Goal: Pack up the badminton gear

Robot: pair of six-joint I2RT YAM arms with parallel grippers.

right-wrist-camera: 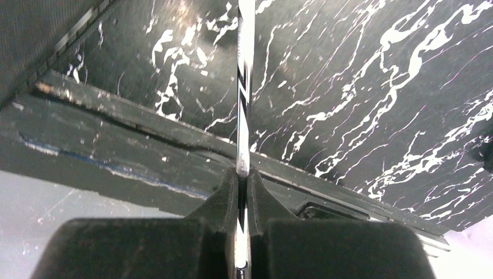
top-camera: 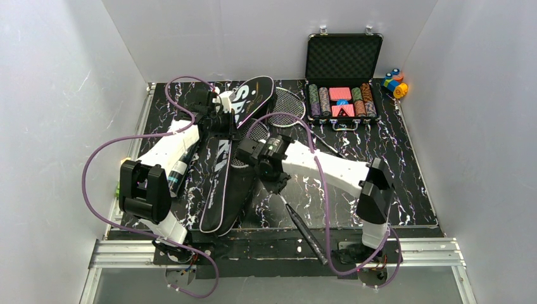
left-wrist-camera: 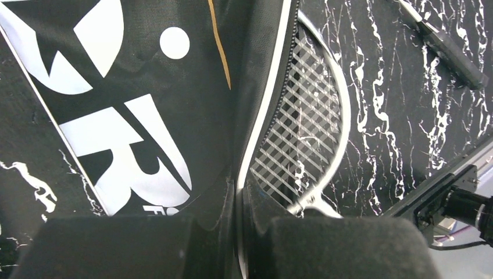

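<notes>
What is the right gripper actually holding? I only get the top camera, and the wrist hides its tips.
Observer: The right wrist view shows the right gripper shut on a thin racket shaft, which runs straight out between its tips.
Operator: Is the left gripper on the bag?
Observer: Yes. In the left wrist view the left gripper is shut on the white-piped edge of the SPORT bag. A racket head shows beside that edge, partly covered by it.
</notes>
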